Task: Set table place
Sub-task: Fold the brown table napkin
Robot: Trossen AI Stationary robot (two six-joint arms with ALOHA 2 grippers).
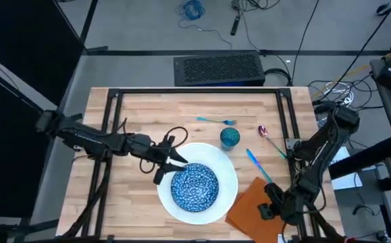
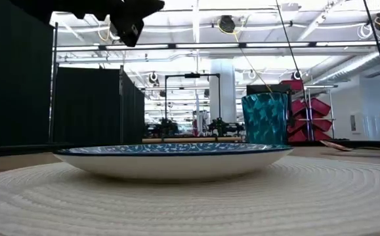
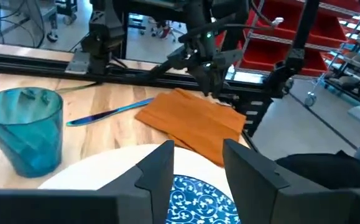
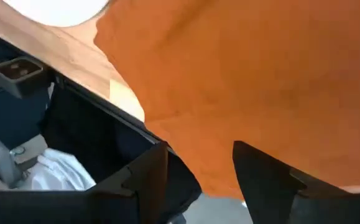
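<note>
A blue speckled plate [image 1: 195,186] sits in the middle of a white placemat [image 1: 225,169] on the table [image 1: 148,111]. My left gripper [image 1: 175,160] hovers open above the placemat's left edge, with nothing between its fingers [image 3: 161,165]. An orange napkin [image 1: 249,202] lies flat to the right of the plate, one corner past the table's near-right edge. My right gripper [image 4: 198,177] stands open over that overhanging edge. A teal cup [image 1: 229,138] stands upright behind the plate. A blue knife [image 1: 257,164] lies between the cup and the napkin. My right gripper points down at the napkin's near-right edge [image 4: 214,183] with its fingers apart. I cannot tell whether the fingertips touch the cloth, which lies flat and slack on the table.
A teal utensil [image 1: 215,120] lies behind the cup and a spoon [image 1: 267,134] lies to its right. Black frame rails [image 1: 195,91] run around the table. Bare wood shows at the far left and near left.
</note>
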